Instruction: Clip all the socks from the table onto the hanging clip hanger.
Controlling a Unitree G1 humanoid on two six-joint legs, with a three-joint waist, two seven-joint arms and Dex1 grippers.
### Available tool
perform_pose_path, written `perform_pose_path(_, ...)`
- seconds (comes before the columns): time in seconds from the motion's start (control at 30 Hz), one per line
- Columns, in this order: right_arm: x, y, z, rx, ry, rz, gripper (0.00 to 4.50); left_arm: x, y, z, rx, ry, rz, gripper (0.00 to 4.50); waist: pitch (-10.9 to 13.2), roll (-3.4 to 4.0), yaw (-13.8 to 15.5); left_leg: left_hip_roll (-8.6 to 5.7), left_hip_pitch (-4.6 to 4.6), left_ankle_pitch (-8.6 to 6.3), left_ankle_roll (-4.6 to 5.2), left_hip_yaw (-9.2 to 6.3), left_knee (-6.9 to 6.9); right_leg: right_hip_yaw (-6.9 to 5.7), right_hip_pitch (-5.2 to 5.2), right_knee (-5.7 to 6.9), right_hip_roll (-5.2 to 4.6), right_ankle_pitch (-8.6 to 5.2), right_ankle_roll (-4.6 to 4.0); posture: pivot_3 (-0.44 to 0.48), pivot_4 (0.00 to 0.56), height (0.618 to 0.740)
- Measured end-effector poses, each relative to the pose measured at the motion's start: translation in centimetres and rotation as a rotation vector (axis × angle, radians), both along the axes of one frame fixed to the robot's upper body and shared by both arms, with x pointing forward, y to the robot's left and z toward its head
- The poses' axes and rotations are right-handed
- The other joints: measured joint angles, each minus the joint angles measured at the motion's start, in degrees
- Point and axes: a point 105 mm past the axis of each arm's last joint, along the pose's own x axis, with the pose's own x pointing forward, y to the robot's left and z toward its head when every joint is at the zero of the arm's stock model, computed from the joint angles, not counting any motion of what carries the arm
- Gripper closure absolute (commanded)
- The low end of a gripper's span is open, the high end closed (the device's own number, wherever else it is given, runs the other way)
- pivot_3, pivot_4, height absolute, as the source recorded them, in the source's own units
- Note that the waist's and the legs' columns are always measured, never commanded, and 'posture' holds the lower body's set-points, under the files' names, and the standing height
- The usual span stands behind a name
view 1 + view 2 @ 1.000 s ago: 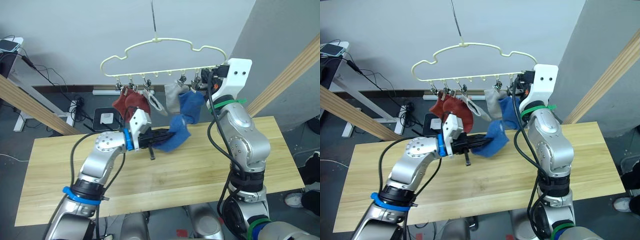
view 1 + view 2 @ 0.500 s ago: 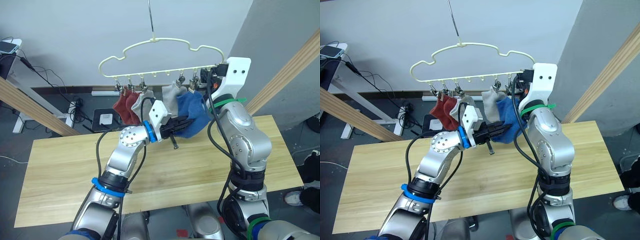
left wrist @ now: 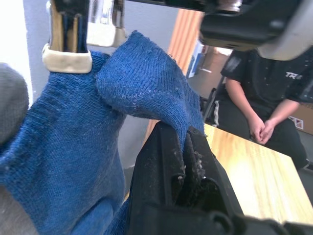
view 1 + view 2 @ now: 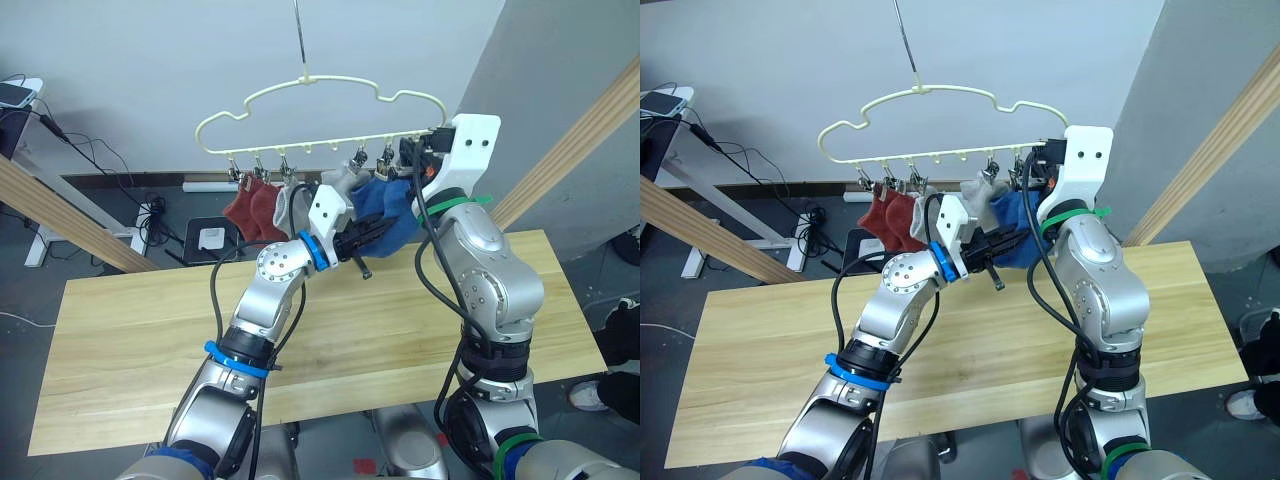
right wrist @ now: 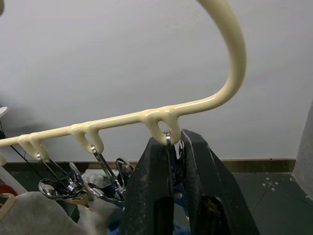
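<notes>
Up has gone the left pincer (image 4: pixel 385 228) since a second ago: it was well above the table (image 4: pixel 130 330) then, and now it is a little higher, right under the clip hanger (image 4: pixel 320 115). It took the blue sock (image 3: pixel 146 93) up with it. The black fingers are pressed together on a fold of this sock, as the left wrist view shows. The top edge of the sock now sits close to the clips at the right end of the hanger.

Beside it hangs another blue sock (image 3: pixel 54 161), with its cuff caught in a metal clip (image 3: pixel 68 29).

The right pincer (image 5: pixel 173 147) has stayed at the last clip (image 5: pixel 171 142) on the right end of the hanger. Its two fingers are shut on that clip, just under the yellow wire.

On the left part of the hanger hang two rust-red socks (image 4: pixel 252 208). A light grey sock (image 4: pixel 285 205) hangs next to them, and another grey sock (image 4: pixel 340 185) hangs nearer the middle, partly behind the left arm.

The hanger's hook (image 4: pixel 298 35) goes up to the top of the head views. The table is below both arms, well apart from the pincers.

A person (image 3: pixel 259 103) in a dark shirt sits behind the table with hands folded.
</notes>
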Motion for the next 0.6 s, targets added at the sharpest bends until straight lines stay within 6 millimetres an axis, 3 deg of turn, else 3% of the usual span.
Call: perform_pose_path(0.6,0.0,0.0,0.0,-0.002,-0.001,-0.002,4.5,1.1,-0.2,0.6,-0.047,0.057,0.048,4.47,0.0,0.0,-0.1,-0.02,-0.01,0.0,0.0,0.01,0.0,0.0,0.0,-0.02,0.01,0.0,0.0,-0.357,0.319,0.732)
